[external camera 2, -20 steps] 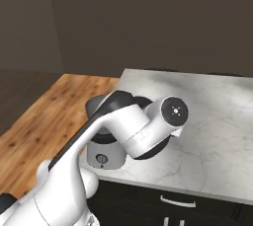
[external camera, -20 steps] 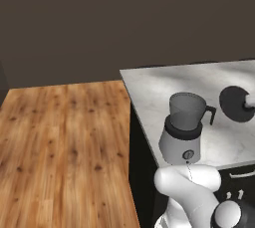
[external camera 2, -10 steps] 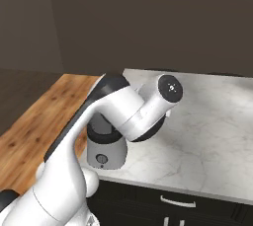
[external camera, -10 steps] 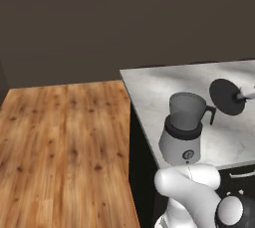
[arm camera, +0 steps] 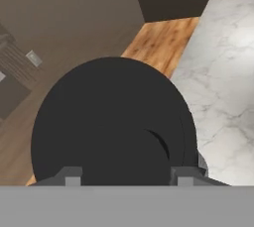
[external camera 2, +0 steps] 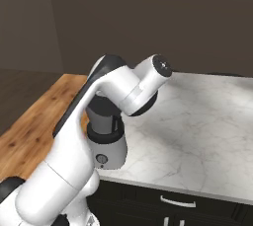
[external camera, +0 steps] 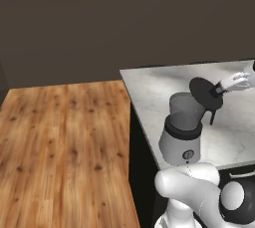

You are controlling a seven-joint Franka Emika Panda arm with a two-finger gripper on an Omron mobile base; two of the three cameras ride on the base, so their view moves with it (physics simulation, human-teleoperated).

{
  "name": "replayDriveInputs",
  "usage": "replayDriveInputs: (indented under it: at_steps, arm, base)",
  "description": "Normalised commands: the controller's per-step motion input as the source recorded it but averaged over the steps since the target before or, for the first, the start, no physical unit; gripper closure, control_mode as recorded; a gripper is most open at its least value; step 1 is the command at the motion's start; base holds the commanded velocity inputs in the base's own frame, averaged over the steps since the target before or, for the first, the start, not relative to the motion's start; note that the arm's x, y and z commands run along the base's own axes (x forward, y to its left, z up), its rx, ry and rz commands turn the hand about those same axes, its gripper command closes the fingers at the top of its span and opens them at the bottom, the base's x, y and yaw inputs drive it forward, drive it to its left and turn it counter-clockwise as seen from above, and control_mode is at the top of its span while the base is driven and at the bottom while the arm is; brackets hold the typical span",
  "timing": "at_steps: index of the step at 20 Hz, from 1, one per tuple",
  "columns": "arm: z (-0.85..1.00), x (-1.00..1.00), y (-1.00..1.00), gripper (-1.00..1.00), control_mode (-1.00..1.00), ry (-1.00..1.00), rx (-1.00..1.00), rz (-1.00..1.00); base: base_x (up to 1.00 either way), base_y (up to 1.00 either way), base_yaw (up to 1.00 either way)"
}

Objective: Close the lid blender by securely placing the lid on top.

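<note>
Roughly halfway, I'd say: the gripper [external camera: 219,89] has the lid [external camera: 205,93] clamped by its knob, tilted in the air just above the blender [external camera: 182,130] jar's right rim. Leveling and seating it are left.

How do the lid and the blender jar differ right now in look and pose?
The lid is a flat, opaque black disc; the jar is a tall, translucent grey tapered cup. The lid is tilted and held off the counter by the claw, beside the jar's rim; the jar stands upright on the blender's base. The lid is not seated, so the jar's mouth is open. They look about equally wide.
</note>
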Motion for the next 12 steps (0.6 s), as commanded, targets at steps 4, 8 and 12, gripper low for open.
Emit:
replayDriveInputs:
  at_steps: [4,8,12]
  arm:
    - [0.00,0.64,0.25,1.00,-1.00,0.18,0.00,0.07]
    - [0.00,0.13,0.07,1.00,-1.00,0.18,-0.01,0.00]
    - [-0.04,0.00,0.00,1.00,-1.00,0.14,-0.03,0.00]
  base:
    - [0.00,0.00,0.00]
    - [0.00,0.00,0.00]
    - [0.00,0.00,0.00]
